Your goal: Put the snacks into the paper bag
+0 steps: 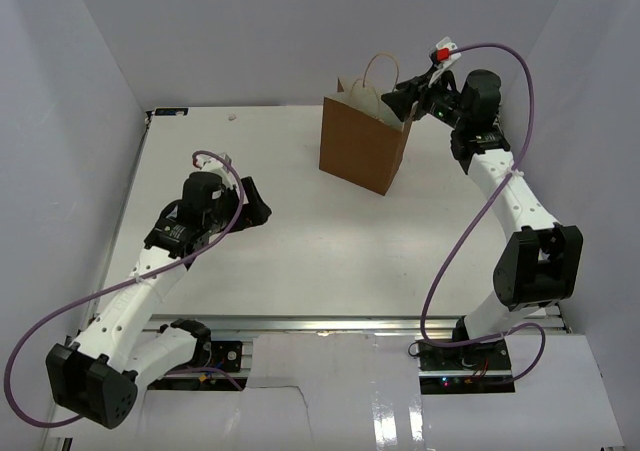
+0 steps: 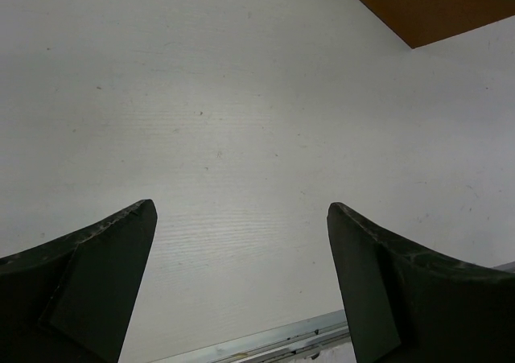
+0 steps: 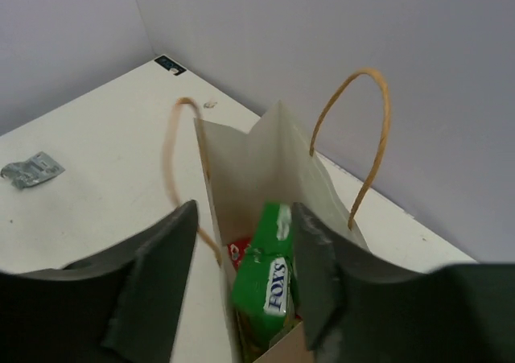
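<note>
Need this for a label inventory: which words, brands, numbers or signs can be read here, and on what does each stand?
"FOX'S": on the green packet in the mouth of the paper bag.
Too small or blurred to read: the print on the red packet deeper in the bag, on the silver-grey packet lying outside it, and on the dark sticker at the far corner.
Nothing else is legible.
</note>
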`<state>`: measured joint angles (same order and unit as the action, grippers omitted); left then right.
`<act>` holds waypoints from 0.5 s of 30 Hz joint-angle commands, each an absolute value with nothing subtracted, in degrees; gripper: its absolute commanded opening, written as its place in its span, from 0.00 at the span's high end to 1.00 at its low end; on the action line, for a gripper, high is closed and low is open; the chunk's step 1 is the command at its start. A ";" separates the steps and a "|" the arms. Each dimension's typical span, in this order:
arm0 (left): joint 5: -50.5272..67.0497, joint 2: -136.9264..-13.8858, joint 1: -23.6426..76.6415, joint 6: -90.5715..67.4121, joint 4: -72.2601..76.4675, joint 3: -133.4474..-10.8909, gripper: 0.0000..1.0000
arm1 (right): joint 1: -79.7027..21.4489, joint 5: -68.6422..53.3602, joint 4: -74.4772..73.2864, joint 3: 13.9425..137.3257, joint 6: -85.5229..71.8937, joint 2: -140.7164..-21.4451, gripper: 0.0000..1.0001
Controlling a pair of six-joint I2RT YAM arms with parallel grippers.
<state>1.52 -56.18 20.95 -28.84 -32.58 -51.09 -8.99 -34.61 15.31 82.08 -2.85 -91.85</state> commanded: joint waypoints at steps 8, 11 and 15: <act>-10.45 -61.51 12.76 -42.43 -42.18 -55.81 0.02 | -5.81 -38.66 14.69 90.26 -4.48 -88.51 0.32; -15.28 -67.57 7.57 -47.00 -46.92 -58.70 0.02 | -3.08 -44.46 8.89 87.38 -1.17 -84.22 0.29; -20.65 -79.08 -2.16 -50.53 -52.98 -63.89 0.02 | -1.32 -48.16 -3.29 75.61 10.08 -76.48 0.25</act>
